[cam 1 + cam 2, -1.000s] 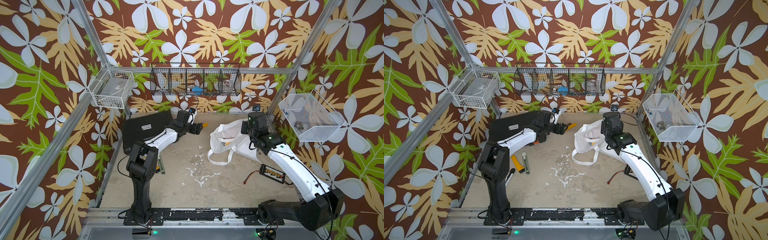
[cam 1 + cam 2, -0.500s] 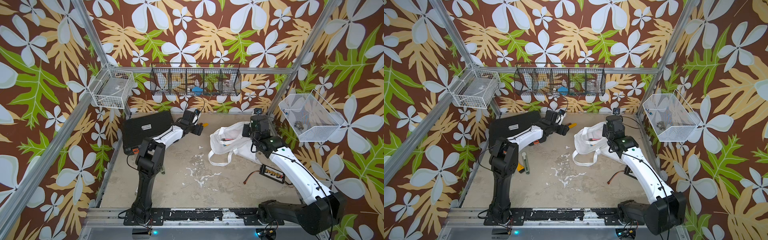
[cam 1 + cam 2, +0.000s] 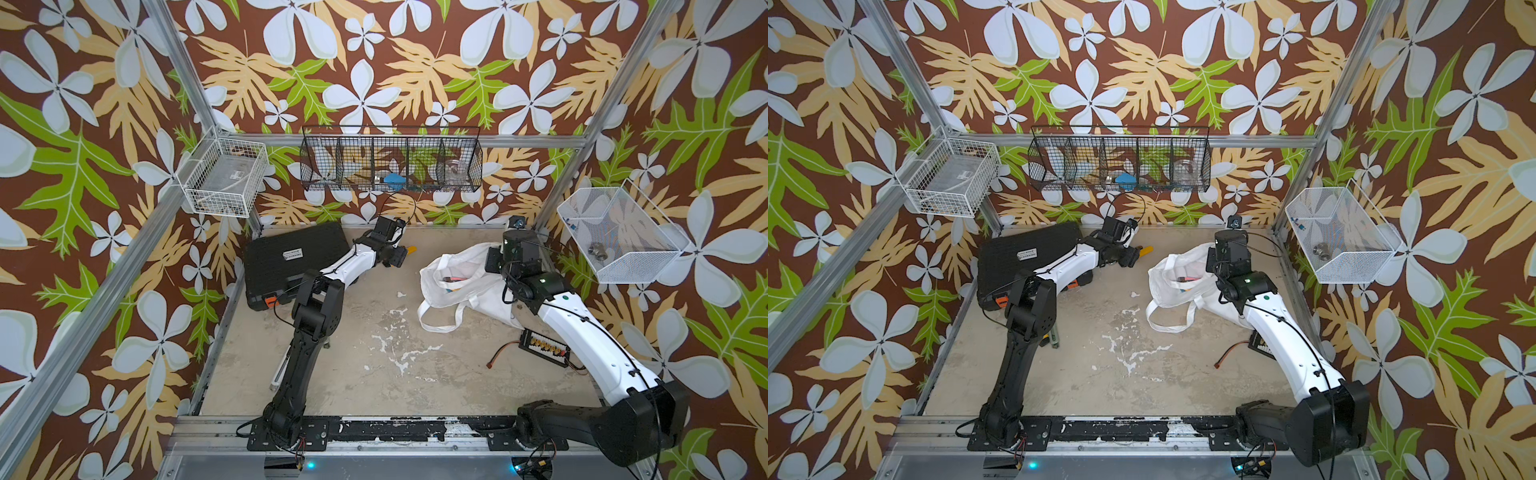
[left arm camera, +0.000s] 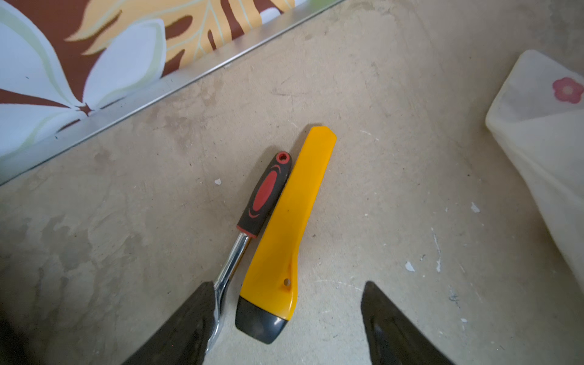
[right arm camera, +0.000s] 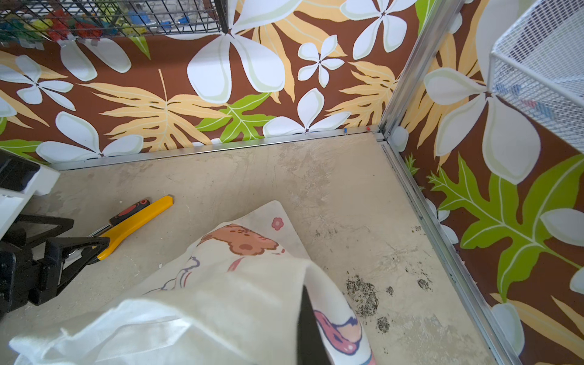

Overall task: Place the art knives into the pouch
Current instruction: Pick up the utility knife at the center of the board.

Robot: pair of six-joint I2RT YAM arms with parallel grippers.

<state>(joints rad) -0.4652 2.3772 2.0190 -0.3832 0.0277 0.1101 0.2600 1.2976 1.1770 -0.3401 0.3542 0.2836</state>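
The art knife point(image 4: 284, 227), yellow with a black end cap, lies flat on the table near the back wall. Its tip also shows in both top views point(image 3: 411, 249) point(image 3: 1147, 249). My left gripper point(image 4: 286, 284) is open and low over the knife's black end, one finger on each side and neither touching the knife. One of its fingers point(image 4: 189, 325) lies over the chrome shaft of a ratchet point(image 4: 265, 192) beside the knife. To the right lies the white printed pouch point(image 3: 465, 286) point(image 5: 240, 284). My right gripper point(image 3: 494, 259) is shut on its rim and holds the mouth up.
A black tool case point(image 3: 291, 257) with orange latches lies left of the left arm. A small connector board point(image 3: 542, 345) with a red wire sits by the right arm. Wire baskets point(image 3: 390, 164) hang on the walls. The back rail point(image 4: 189, 82) runs close behind the knife.
The left arm has stretched farther toward the back, and its jaws have narrowed a little around the knife's end. The right gripper has shifted slightly while still holding the pouch rim.
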